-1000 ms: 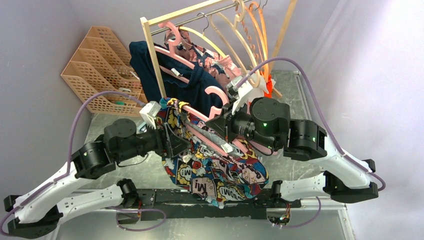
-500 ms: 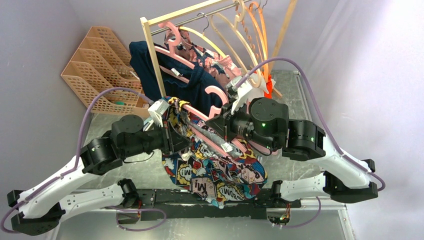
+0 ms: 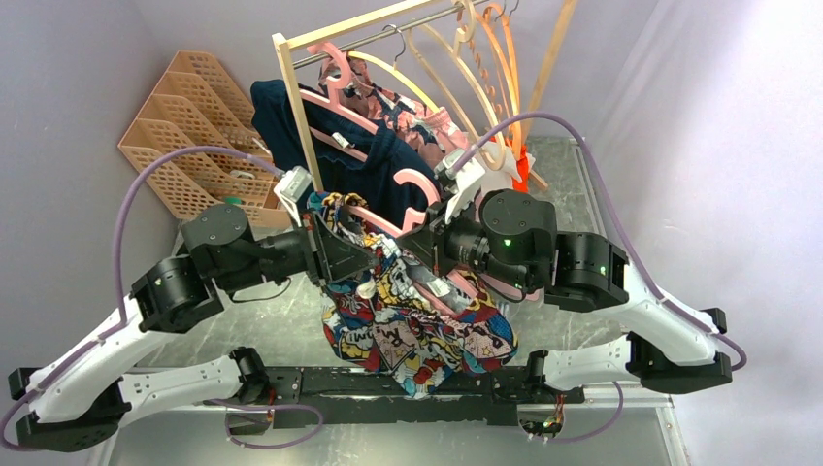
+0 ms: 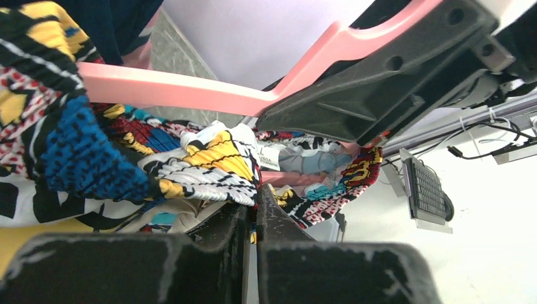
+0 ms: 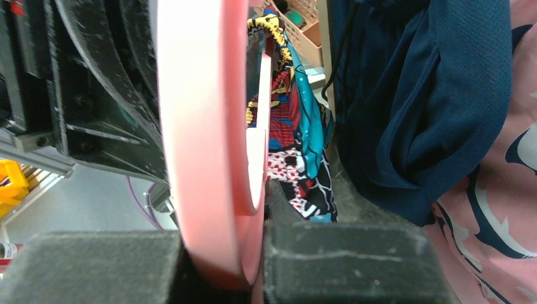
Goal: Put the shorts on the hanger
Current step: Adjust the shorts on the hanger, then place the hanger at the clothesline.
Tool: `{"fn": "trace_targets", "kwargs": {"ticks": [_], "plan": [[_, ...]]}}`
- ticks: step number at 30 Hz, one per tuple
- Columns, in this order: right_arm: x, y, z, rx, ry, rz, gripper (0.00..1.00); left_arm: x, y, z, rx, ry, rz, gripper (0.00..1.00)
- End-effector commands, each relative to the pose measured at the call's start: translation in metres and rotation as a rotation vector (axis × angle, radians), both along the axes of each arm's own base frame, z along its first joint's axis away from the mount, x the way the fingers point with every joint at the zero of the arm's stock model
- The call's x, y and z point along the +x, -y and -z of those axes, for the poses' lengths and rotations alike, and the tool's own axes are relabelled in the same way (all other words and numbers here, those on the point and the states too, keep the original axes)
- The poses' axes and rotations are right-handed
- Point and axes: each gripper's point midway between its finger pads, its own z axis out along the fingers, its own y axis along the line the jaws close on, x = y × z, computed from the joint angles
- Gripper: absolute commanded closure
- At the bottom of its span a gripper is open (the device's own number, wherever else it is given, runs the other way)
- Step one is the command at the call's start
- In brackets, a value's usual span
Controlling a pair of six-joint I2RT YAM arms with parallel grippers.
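Rack post [image 3: 303, 116], navy garment [image 3: 374, 170] behind shorts [image 3: 427, 335]

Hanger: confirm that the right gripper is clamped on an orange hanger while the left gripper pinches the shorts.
Wrong colour. The hanger in the right gripper is pale pink, not orange; the right wrist view shows it. The left gripper does pinch the shorts.

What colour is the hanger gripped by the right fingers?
The hanger is pale pink; right wrist view.
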Motion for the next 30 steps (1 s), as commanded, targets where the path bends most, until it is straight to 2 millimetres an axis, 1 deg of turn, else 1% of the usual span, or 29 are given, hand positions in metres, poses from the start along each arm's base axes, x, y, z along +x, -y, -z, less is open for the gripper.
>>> {"fn": "trace_targets", "kwargs": {"ticks": [1,2,4,7,12,14,15,16,17,20,26,28,30], "plan": [[0.0,-0.005,-0.002,0.013,0.002,-0.011,1.0,-0.004,0.016,0.014,-0.01,-0.061,0.06,0.89],[0.0,-0.006,-0.002,0.015,0.002,-0.015,1.0,-0.003,0.017,0.021,0.004,-0.076,0.06,0.85],[-0.002,-0.006,-0.005,0.03,0.007,-0.027,1.0,-0.003,0.015,0.028,0.018,-0.086,0.053,0.74],[-0.006,-0.003,-0.013,0.066,0.015,-0.045,1.0,-0.004,0.005,0.027,0.019,-0.073,0.029,0.56],[-0.016,-0.002,-0.025,0.119,0.029,-0.1,1.0,-0.01,-0.01,0.026,0.036,-0.052,0.017,0.34],[-0.019,0.001,-0.029,0.129,0.034,-0.115,1.0,-0.015,-0.018,0.023,0.039,-0.035,0.019,0.2],[-0.021,0.002,-0.03,0.129,0.036,-0.122,1.0,-0.018,-0.023,0.02,0.036,-0.02,0.019,0.09],[-0.022,0.004,-0.031,0.129,0.039,-0.131,1.0,-0.02,-0.029,0.016,0.031,-0.002,0.016,0.02],[-0.025,0.005,-0.032,0.129,0.039,-0.145,1.0,-0.023,-0.035,0.011,0.025,0.019,0.012,0.01],[-0.034,0.009,-0.036,0.122,0.046,-0.192,1.0,-0.029,-0.059,-0.007,-0.005,0.103,-0.02,0.01],[-0.058,0.021,-0.048,0.13,0.069,-0.319,1.0,-0.032,-0.113,-0.042,-0.003,0.372,-0.136,0.01],[-0.065,0.024,-0.049,0.127,0.071,-0.356,1.0,-0.03,-0.125,-0.052,0.017,0.477,-0.168,0.01],[-0.071,0.024,-0.048,0.115,0.066,-0.393,1.0,-0.027,-0.129,-0.059,0.06,0.589,-0.168,0.01]]}}
